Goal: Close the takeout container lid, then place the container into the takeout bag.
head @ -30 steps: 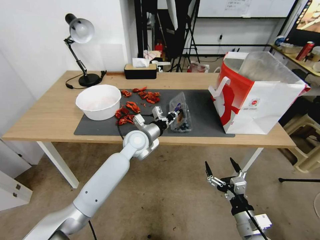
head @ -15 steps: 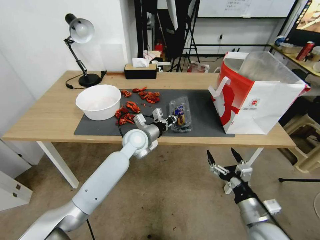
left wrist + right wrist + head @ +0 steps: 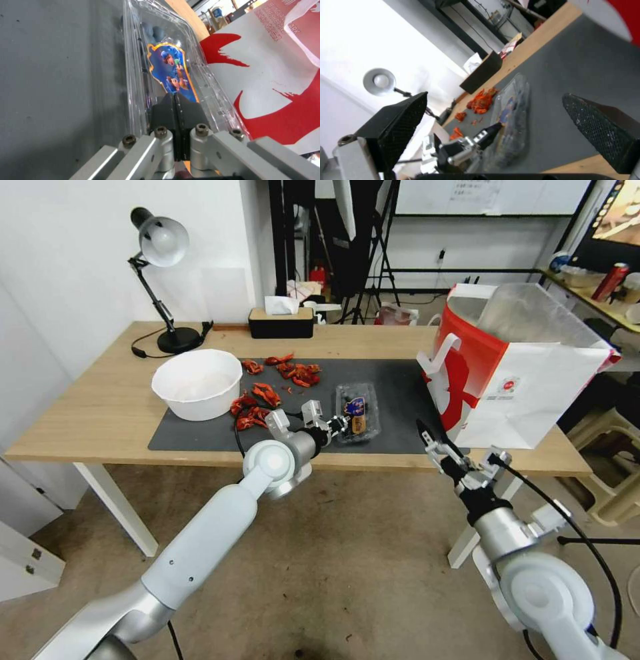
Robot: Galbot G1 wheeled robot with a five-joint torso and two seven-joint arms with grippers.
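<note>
The takeout container [image 3: 358, 421] lies flat on the grey mat [image 3: 400, 387], dark berries showing through its clear plastic. Its lid [image 3: 171, 72] is down on top and carries a blue cartoon sticker. My left gripper [image 3: 338, 424] is shut, with its black fingertips [image 3: 175, 105] resting together on the lid's near edge and nothing between them. My right gripper [image 3: 459, 444] hangs open at the table's front edge, between the container and the takeout bag [image 3: 513, 373]. The red-and-white bag stands open on the right. The right wrist view looks across the mat at the container [image 3: 513, 117] between open fingers [image 3: 400, 122].
A white bowl [image 3: 197, 383] sits at the mat's left end, with red shell scraps [image 3: 280, 380] strewn beside it. A desk lamp [image 3: 160, 280] and a tissue box [image 3: 281, 321] stand at the table's back. Bare mat lies between the container and the bag.
The lid went from standing upright to lying flat on the container, under the left gripper. The right arm rose and moved forward to the table's front edge.
</note>
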